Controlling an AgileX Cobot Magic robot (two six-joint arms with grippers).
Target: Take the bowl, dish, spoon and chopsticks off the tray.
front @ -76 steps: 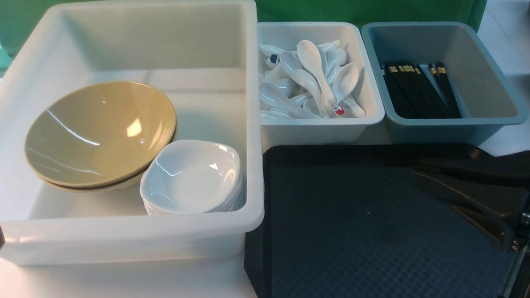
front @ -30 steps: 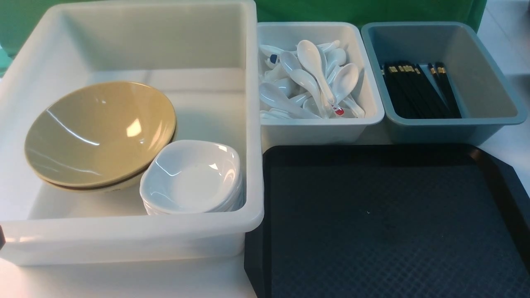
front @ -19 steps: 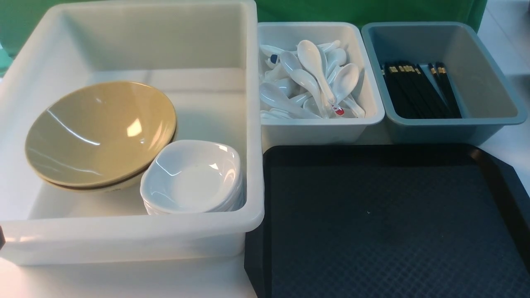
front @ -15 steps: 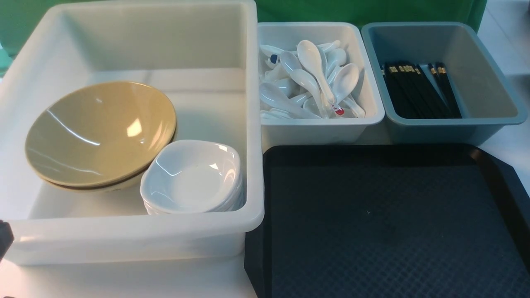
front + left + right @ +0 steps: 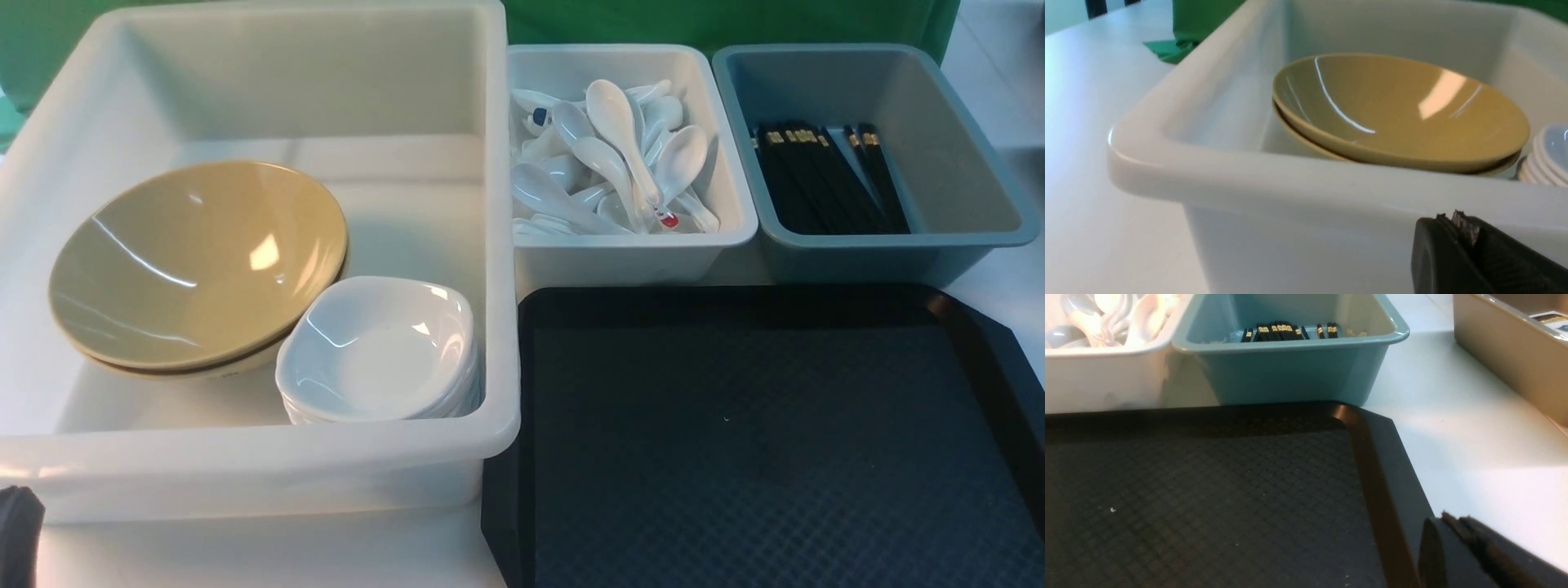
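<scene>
Tray (image 5: 759, 441) sits at near-right of bench (image 5: 245, 555), diamond-textured surface bare, nothing on it. Bowl (image 5: 196, 261) is in the big white tub (image 5: 261, 457) on the left half of bench, top of a 2-stack, tilted, leaning toward the tub's left wall. Dish (image 5: 377, 347) tops a stack of white dishes at the tub's near-right corner, just beside the bowl, rim touching or nearly so (can't tell which). Small white tub (image 5: 629, 249) behind tray's far-left edge holds a heap of white spoons; the plain spoon (image 5: 616, 122) lies on top of the heap, handle pointing toward the tray. Grey-blue tub (image 5: 882, 245) at far right, behind tray's far-right corner, holds the black chopsticks (image 5: 824, 175) lying along its left side, gold bands at the far end. Left gripper (image 5: 1457, 228) is low by the big tub's near-left corner, outside the wall; jaws pressed together, nothing in them (front view only catches a dark sliver at bench's near-left corner). Right gripper (image 5: 1457, 526) hangs over the tray's right rim well above the bench surface; jaws look together w/ at most a hairline slit, nothing held. A tan bin (image 5: 1506, 351) sits further right on bench, well apart from tray.
</scene>
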